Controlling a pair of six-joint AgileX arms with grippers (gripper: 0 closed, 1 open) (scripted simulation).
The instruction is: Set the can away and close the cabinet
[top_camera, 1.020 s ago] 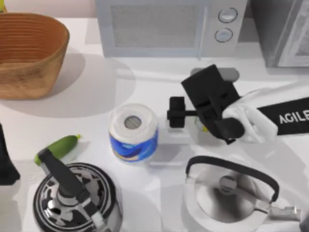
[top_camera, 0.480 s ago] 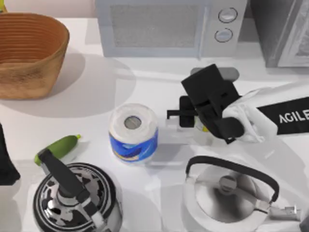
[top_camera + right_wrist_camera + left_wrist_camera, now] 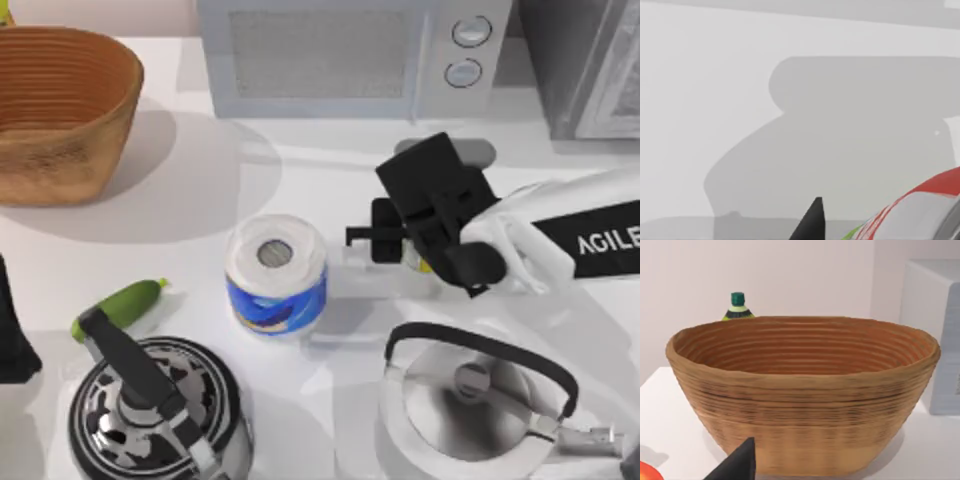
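Note:
The can (image 3: pixel 414 263) stands right of the table's middle, almost wholly hidden under my right gripper (image 3: pixel 402 246); only a yellow-white sliver of it shows. The right wrist view has the can's (image 3: pixel 922 207) red, white and green side close up beside one dark fingertip (image 3: pixel 812 222). The right gripper's fingers are drawn in against the can, shut on it. The grey cabinet (image 3: pixel 585 65) stands at the back right corner. My left arm (image 3: pixel 12 335) is parked at the table's left edge, and its wrist view faces the basket (image 3: pixel 805 390).
A blue-and-white paper roll (image 3: pixel 276 274) stands just left of the right gripper. A white kettle (image 3: pixel 475 400) and a black patterned kettle (image 3: pixel 150 405) sit in front. A microwave (image 3: pixel 350 55) stands behind, a wicker basket (image 3: pixel 60 110) at back left, a green cucumber (image 3: pixel 120 307) near the left.
The right gripper's outer finger slid in toward the can one second ago and has stayed there since. The arm itself has barely moved.

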